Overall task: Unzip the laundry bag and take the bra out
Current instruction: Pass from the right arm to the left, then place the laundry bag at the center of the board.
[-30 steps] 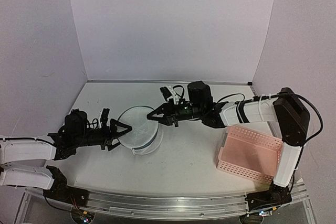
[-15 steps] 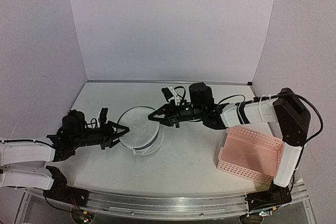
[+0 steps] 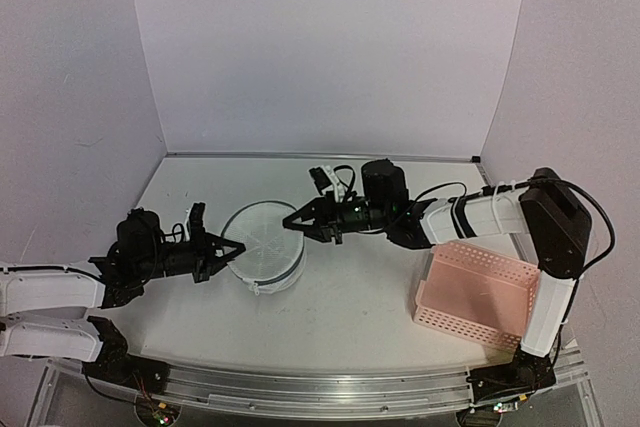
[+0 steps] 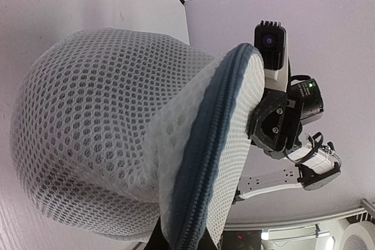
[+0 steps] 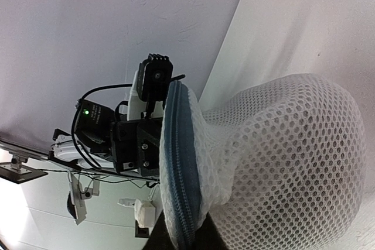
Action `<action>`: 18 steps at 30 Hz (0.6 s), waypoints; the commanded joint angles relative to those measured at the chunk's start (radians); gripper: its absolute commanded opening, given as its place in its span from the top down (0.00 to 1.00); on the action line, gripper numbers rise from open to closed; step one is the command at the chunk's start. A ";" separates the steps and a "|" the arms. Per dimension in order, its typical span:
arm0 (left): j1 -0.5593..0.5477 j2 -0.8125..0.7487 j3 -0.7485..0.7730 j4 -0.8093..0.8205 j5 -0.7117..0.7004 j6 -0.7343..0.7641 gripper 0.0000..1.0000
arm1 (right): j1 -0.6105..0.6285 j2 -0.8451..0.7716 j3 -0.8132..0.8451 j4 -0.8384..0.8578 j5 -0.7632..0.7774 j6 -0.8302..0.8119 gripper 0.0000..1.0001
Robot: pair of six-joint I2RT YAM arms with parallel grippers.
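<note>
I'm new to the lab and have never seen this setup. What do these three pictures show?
Two robot arms, left and right, stand at the near edge of a table. The wide picture comes from a camera above and behind them; the other two come from cameras on each wrist. A round white mesh laundry bag is held up over the table, and a pink basket lies on it. The left gripper is shut on the bag's left rim; the right gripper appears to pinch the opposite rim. The blue-grey band in both close-ups is the bag's zipper. No garment shows through the mesh.
</note>
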 commanded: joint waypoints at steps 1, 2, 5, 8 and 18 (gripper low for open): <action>-0.002 -0.011 0.002 0.055 -0.067 -0.064 1.00 | 0.005 -0.024 -0.034 0.003 0.052 -0.080 0.78; -0.002 -0.013 -0.005 0.054 -0.086 -0.082 1.00 | 0.004 -0.034 -0.039 -0.035 0.070 -0.105 0.72; -0.002 -0.023 -0.024 0.054 -0.143 -0.121 1.00 | 0.004 -0.071 -0.070 -0.107 0.122 -0.166 0.61; -0.002 -0.029 -0.031 0.055 -0.182 -0.141 1.00 | 0.004 -0.120 -0.092 -0.188 0.179 -0.230 0.55; -0.002 0.022 -0.037 0.054 -0.300 -0.259 1.00 | 0.098 -0.283 -0.081 -0.474 0.493 -0.440 0.45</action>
